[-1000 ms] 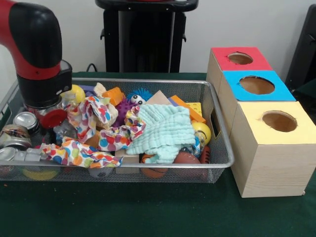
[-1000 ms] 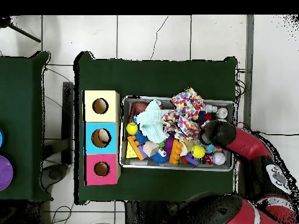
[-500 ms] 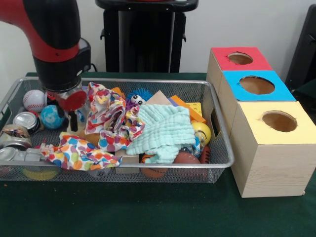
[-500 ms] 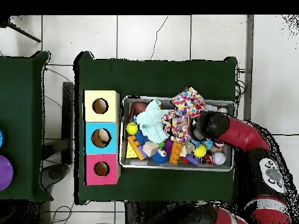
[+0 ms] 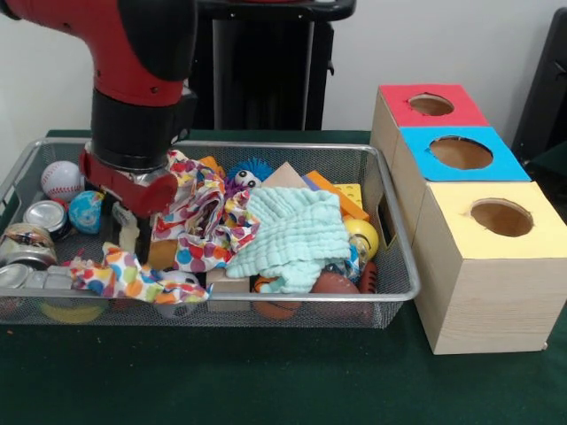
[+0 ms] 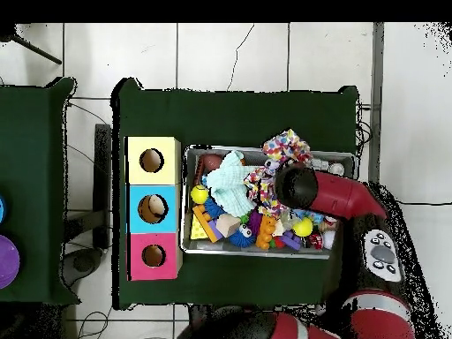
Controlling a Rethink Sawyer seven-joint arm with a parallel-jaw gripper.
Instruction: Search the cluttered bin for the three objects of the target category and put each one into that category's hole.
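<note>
Wire-mesh bin on green tabletop, packed with clutter. At the bin's left end: white baseball by the far rim, blue ball just beside it, metal cans against the left wall. Red and black arm comes down over the bin's left half; gripper is sunk among the items, jaws largely hidden by the wrist and cloth, so cannot tell how they stand or whether they grip anything. Polka-dot cloth drapes just beside the gripper and trails along the near rim. Mint-green cloth lies mid-bin, touching the dotted one. Behind it, blue spiky toy with eyes and orange blocks. Yellow ball sits at the bin's right wall, brown football at the near right corner. Right of the bin, three wooden boxes, each with a round hole: yellow-topped box nearest, blue-topped box in the middle, red-topped box farthest.
</note>
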